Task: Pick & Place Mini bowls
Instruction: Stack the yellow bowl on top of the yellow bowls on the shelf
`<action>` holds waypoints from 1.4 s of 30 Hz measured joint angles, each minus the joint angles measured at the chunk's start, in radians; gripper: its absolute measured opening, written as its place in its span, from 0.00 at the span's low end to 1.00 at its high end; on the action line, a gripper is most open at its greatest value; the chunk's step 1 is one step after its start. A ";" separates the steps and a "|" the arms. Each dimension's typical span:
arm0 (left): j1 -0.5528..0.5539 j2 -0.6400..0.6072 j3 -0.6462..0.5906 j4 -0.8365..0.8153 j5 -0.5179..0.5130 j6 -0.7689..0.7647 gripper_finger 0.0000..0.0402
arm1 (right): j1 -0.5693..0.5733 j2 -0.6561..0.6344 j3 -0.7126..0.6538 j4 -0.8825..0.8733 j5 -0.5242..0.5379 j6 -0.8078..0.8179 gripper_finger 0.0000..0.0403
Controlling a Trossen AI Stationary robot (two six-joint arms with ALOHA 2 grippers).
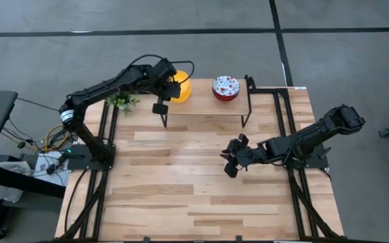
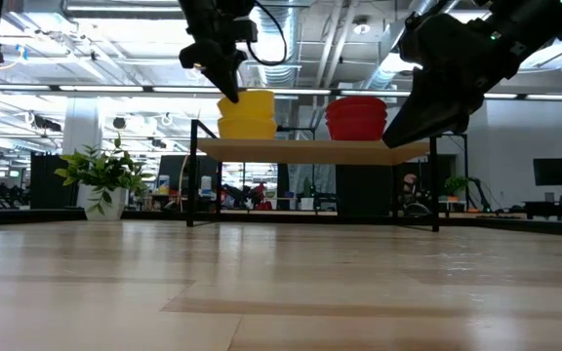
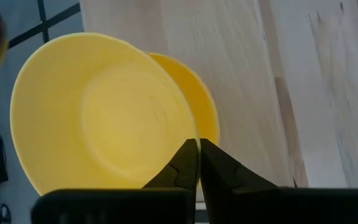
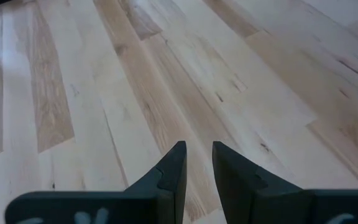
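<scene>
On the raised wooden shelf (image 1: 204,102), the left gripper (image 3: 197,163) pinches the rim of the top bright yellow round mini bowl (image 3: 98,112), and letting it go likely follows, while the right gripper (image 1: 234,156), beside the shelf, waits with fingers narrowly apart.

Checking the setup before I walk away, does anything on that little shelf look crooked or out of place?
Only the top yellow bowl: it sits tilted off the yellow bowl beneath, because the left hand is pinching its rim. The patterned bowls sit level on the shelf.
</scene>
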 joint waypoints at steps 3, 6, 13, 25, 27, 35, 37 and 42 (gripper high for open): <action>0.000 0.002 0.000 0.002 0.011 0.000 0.02 | 0.000 0.000 0.000 0.000 -0.002 0.009 0.17; 0.000 0.002 0.000 0.003 0.011 0.000 0.02 | 0.000 0.000 0.000 0.000 -0.003 0.026 0.17; -0.003 0.002 -0.020 0.005 0.011 0.000 0.02 | 0.002 0.000 0.000 0.000 -0.003 0.026 0.17; -0.003 -0.001 -0.068 0.024 0.008 0.000 0.02 | 0.001 0.000 0.000 -0.001 -0.003 0.027 0.17; -0.003 -0.002 -0.068 0.039 0.007 0.000 0.03 | 0.001 0.000 0.000 -0.001 -0.003 0.027 0.17; -0.003 -0.002 -0.068 0.048 0.007 0.000 0.10 | 0.001 0.000 0.000 -0.001 -0.003 0.027 0.17; -0.003 -0.002 -0.068 0.048 0.007 -0.002 0.13 | 0.001 0.000 0.000 -0.001 -0.003 0.027 0.17; -0.003 -0.002 -0.068 0.048 -0.003 -0.004 0.20 | 0.001 0.000 0.000 -0.001 -0.003 0.026 0.17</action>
